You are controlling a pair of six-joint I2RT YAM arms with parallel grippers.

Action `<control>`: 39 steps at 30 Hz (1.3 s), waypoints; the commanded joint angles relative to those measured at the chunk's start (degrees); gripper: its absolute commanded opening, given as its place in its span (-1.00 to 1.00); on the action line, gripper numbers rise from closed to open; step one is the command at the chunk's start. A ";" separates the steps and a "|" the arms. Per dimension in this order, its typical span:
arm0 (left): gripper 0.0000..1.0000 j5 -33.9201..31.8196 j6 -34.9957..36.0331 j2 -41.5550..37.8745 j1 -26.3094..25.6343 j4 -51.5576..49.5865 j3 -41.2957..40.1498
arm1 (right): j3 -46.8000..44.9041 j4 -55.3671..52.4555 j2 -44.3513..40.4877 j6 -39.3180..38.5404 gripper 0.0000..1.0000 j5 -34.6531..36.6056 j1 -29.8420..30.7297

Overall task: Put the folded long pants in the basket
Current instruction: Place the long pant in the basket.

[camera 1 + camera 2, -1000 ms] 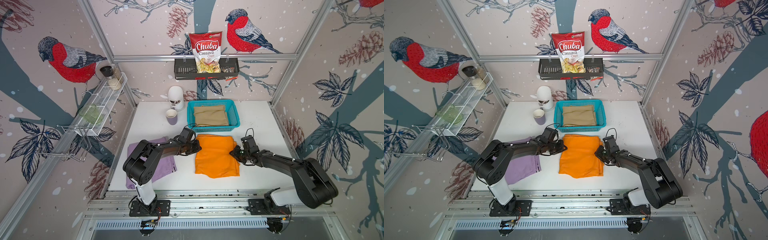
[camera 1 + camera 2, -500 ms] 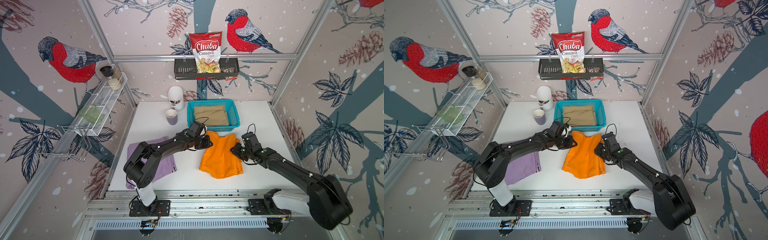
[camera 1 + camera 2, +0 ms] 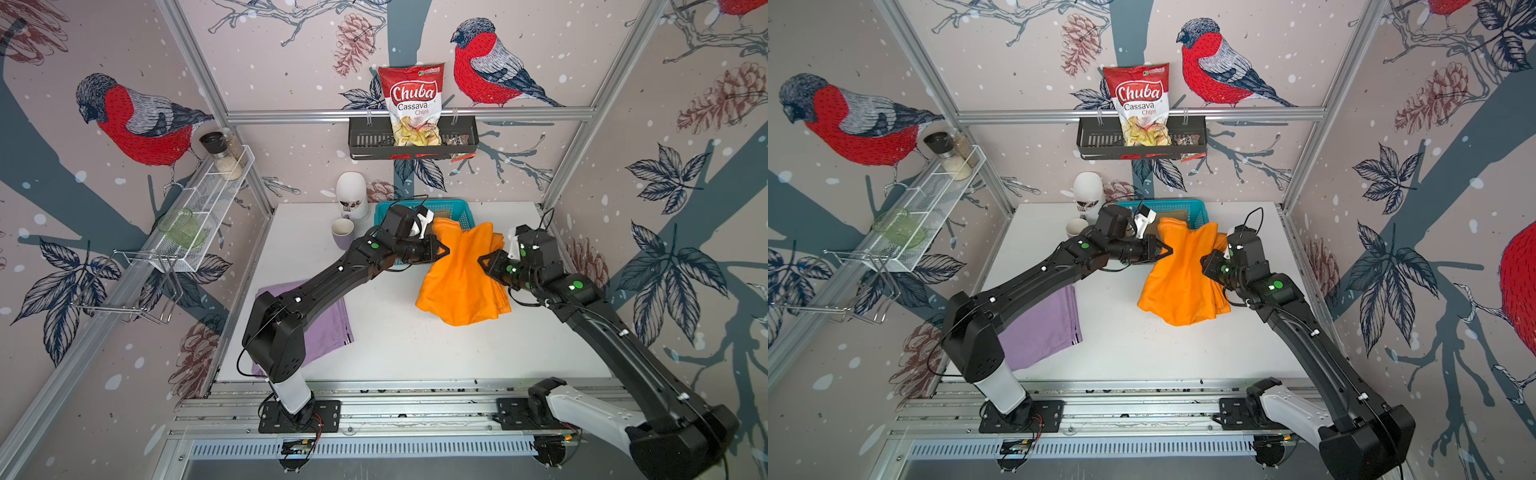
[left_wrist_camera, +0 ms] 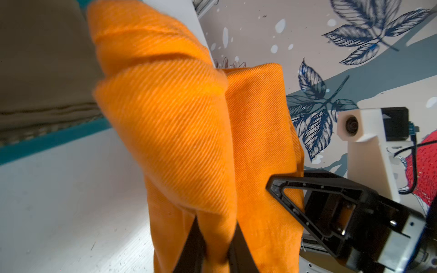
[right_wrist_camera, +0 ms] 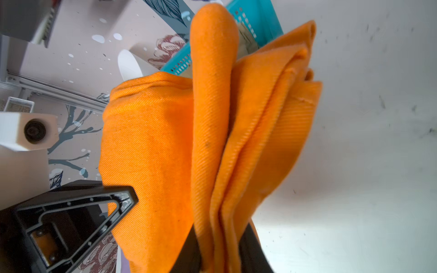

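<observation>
Both grippers hold the bright orange pants up off the table, so the cloth hangs bunched between them. My left gripper is shut on the bundle's left edge, and orange fabric fills its jaws. The right gripper is shut on several folded layers at the right edge. Just behind the raised cloth stands the turquoise basket, partly hidden by it and by my left wrist. Tan pants lie inside the basket. The lilac pants lie flat at the table's left, partly under my left arm.
A purple cup and a white jar stand left of the basket. On the back wall a dark rack holds a chips bag. A white wire shelf with a green glass lines the left wall.
The orange pants lay flat on the table a second ago. Both grippers have lifted them and carried them back toward the basket, and the cloth has bunched up.
</observation>
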 commanded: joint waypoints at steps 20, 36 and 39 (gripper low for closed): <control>-1.00 8.59 0.43 22.70 19.83 -3.50 26.92 | 25.64 21.66 40.58 -6.42 -1.00 -21.29 -11.03; -1.00 4.69 0.72 38.35 24.44 -6.18 38.39 | 34.51 20.84 58.81 -7.54 -1.00 -16.24 -10.11; -1.00 3.67 1.75 41.05 24.49 -7.96 40.62 | 37.54 17.64 62.15 -9.75 -1.00 -14.04 -9.97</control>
